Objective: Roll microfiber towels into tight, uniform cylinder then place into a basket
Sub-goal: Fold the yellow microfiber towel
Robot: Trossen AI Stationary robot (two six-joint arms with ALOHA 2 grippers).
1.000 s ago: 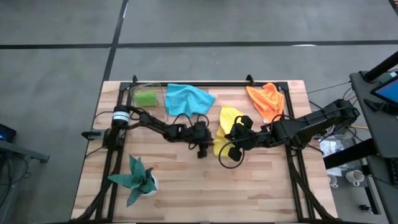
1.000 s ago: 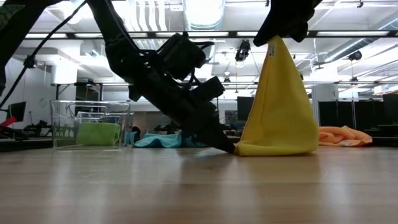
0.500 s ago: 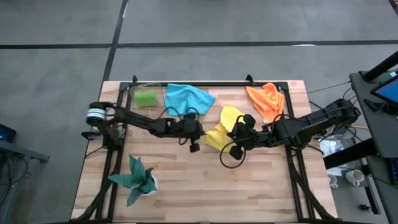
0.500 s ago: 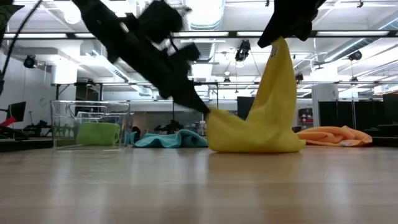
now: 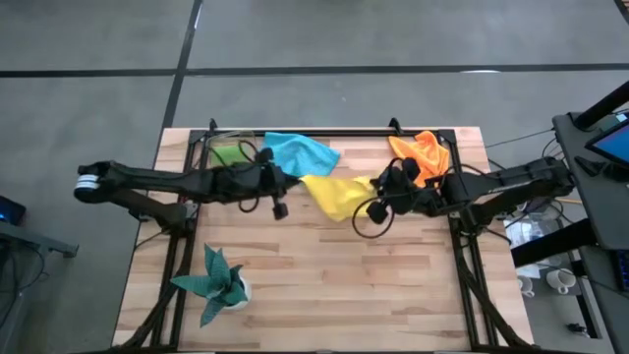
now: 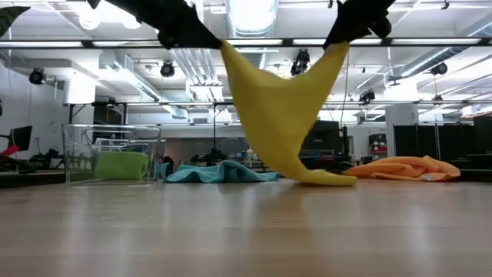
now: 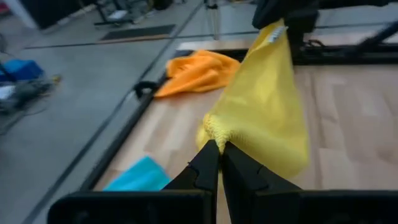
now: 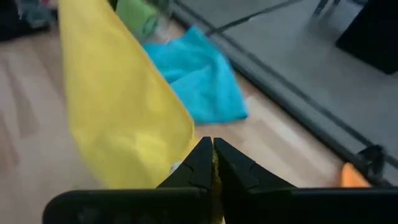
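Note:
The yellow towel [image 5: 336,195] is held between both grippers and hangs in a V in the low view [image 6: 280,108]. Its lowest fold [image 6: 327,178] touches the table. My left gripper [image 5: 295,181] is shut on one upper corner and my right gripper [image 5: 377,189] on the other. The blue towel [image 5: 298,154] lies crumpled at the far middle, and the orange towel [image 5: 421,155] at the far right. A green towel [image 6: 121,165] sits in the clear basket [image 6: 77,146] at the far left. My left gripper pinches a bunched corner of the yellow towel [image 7: 214,129] between its two fingertips, coming slanting from the table's left. That corner is lifted high and the cloth sags toward the other gripper. My right gripper pinches the towel's opposite upper corner [image 8: 189,138] between its two fingers, coming slanting down from the table's right. The cloth hangs below and spreads away toward the left gripper, its lowest fold on the table.
A dark teal plant in a white pot [image 5: 220,283] stands at the near left. The black metal frame [image 5: 324,133] runs along the table's far edge and sides. Bare wood lies in the near middle [image 5: 344,285].
My left gripper has taken hold of the yellow towel's lower corner at the table, then risen and drawn it toward the table's left and far edge. The towel, earlier hanging as a cone from my right gripper, now spreads out between both. My right gripper has shifted slightly right.

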